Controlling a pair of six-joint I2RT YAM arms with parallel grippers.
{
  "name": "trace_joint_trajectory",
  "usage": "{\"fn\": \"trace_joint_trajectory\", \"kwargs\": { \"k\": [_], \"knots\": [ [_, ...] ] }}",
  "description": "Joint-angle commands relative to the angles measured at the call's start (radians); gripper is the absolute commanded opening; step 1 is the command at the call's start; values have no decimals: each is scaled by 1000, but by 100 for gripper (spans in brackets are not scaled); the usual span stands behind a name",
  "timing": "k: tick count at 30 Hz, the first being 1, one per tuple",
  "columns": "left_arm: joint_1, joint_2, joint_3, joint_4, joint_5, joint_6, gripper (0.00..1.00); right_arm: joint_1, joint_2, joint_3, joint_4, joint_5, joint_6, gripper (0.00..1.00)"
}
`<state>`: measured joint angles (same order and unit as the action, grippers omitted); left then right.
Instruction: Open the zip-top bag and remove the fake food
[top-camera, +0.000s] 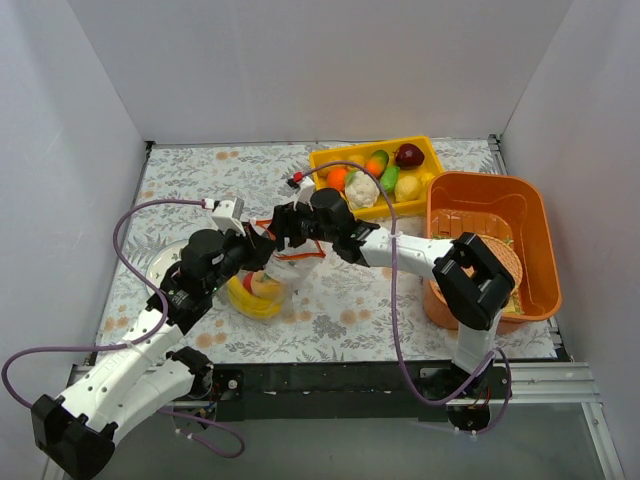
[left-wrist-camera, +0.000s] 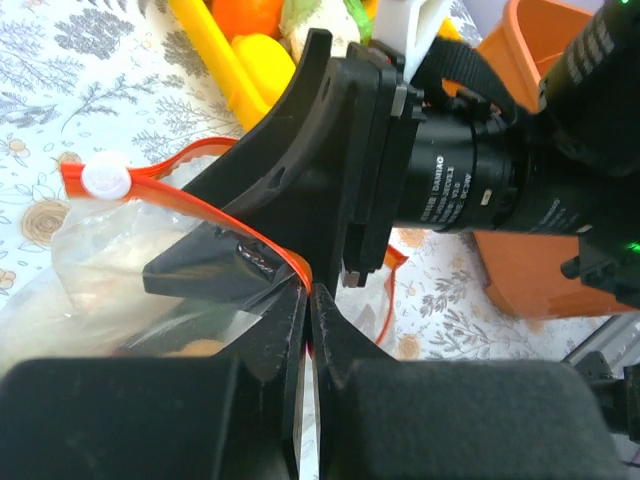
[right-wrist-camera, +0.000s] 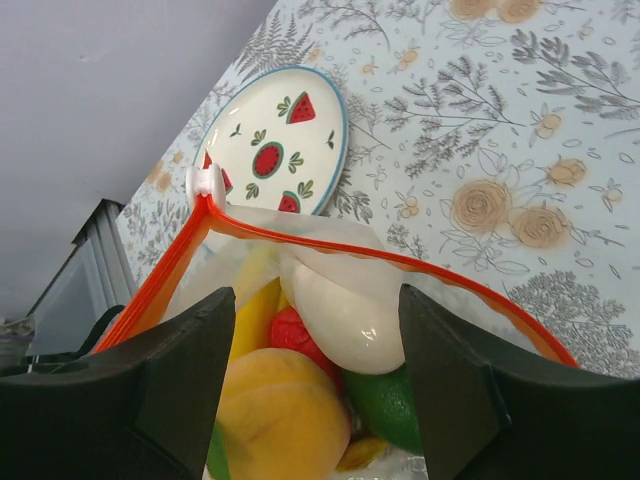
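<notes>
White panels wall in a table under a floral cloth (top-camera: 330, 310). In the overhead view the zip-top bag (top-camera: 268, 288) sits left of centre, between your two wrists and just beside a watermelon-print plate (right-wrist-camera: 275, 150). Your left gripper (left-wrist-camera: 310, 300) has its fingers pressed together on the bag's lip, right where the red-orange zip strip (left-wrist-camera: 200, 215) runs in. Your right gripper (right-wrist-camera: 318, 293) has its fingers spread wide, with the bag's mouth lying between them. Whether either finger presses on the strip, I cannot tell.

Watch that pinch first. It sits on thin, slick film, so a hard pull could slide the lip out and let the mouth sag. You hold only one lip, so lifting may tip the bag and roll the pieces out across the cloth. If you drive the right fingers in at this width, they may snag the strip and drag the whole bag instead of reaching a piece. The left wrist view shows the two wrists crowded close together, so a careless turn could knock one against the other. The pieces look glossy and rounded, and I would expect them to squirt out of a shallow grip.

The bag itself is clear and crinkled. Its strip is parted into a loop, with the white slider (right-wrist-camera: 205, 182) at the upper left of the right wrist view, towards the plate. Inside is the fake food (right-wrist-camera: 280, 410): a white oblong piece (right-wrist-camera: 345, 310) on top, with red, peach-coloured, green and yellow shapes beneath.
</notes>
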<state>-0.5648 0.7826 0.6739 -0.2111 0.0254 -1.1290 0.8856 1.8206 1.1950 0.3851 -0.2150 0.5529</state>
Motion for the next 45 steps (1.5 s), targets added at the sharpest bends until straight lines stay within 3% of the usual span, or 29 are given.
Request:
{"fn": "trace_joint_trajectory", "kwargs": {
  "k": [1, 11, 26, 29, 33, 35, 45],
  "knots": [
    [0, -17, -17, 53, 99, 29, 0, 1, 78, 101, -41, -57, -61, 75],
    [0, -2, -17, 62, 105, 35, 0, 1, 111, 121, -95, -21, -28, 78],
    [-1, 9, -25, 92, 85, -17, 0, 3, 158, 32, 155, -81, 150, 74],
    [0, 6, -27, 85, 70, -21, 0, 3, 160, 29, 161, -69, 160, 68],
    [0, -3, -28, 63, 13, -44, 0, 3, 131, -3, 175, -51, 173, 40],
    [0, 0, -17, 30, -59, -54, 0, 3, 103, -37, 176, -37, 170, 32],
    [0, 18, 38, -47, -188, -92, 0, 4, -92, -60, 20, 38, 84, 26]
  ]
}}
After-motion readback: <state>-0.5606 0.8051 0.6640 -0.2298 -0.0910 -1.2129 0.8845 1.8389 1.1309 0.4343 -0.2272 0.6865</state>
